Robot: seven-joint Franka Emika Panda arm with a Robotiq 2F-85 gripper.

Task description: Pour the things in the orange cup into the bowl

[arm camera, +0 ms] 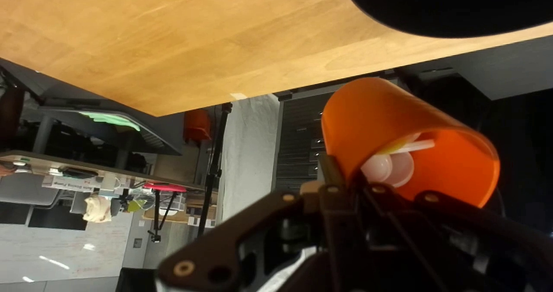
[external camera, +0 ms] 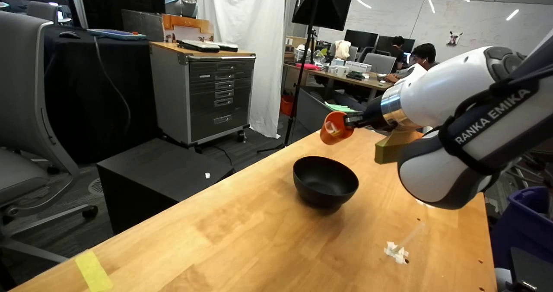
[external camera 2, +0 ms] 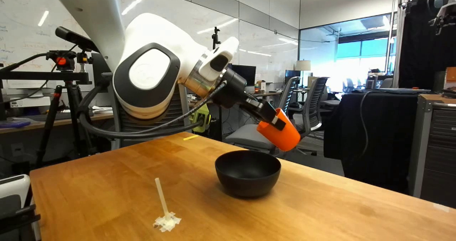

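Observation:
My gripper [arm camera: 347,176] is shut on the wall of the orange cup [arm camera: 371,115], with one finger outside and the other inside it. The cup hangs tilted in the air, above and to one side of the bowl, in both exterior views [external camera: 329,139] [external camera 2: 286,137]. Inside the cup lie the things [arm camera: 389,166]: whitish round pieces, a pale stick-like piece and a bit of yellow, partly hidden by the cup wall. The black bowl [external camera 2: 248,188] stands upright on the table, and its visible inside looks bare. Only part of the bowl [arm camera: 453,11] shows in the wrist view.
A pale thin stick [external camera 2: 161,196] rises from white tape scraps [external camera 2: 166,222] on the wooden table [external camera: 259,240]. Yellow tape [external camera: 93,270] marks a table corner. A black box [external camera: 160,171] stands beside the table's edge.

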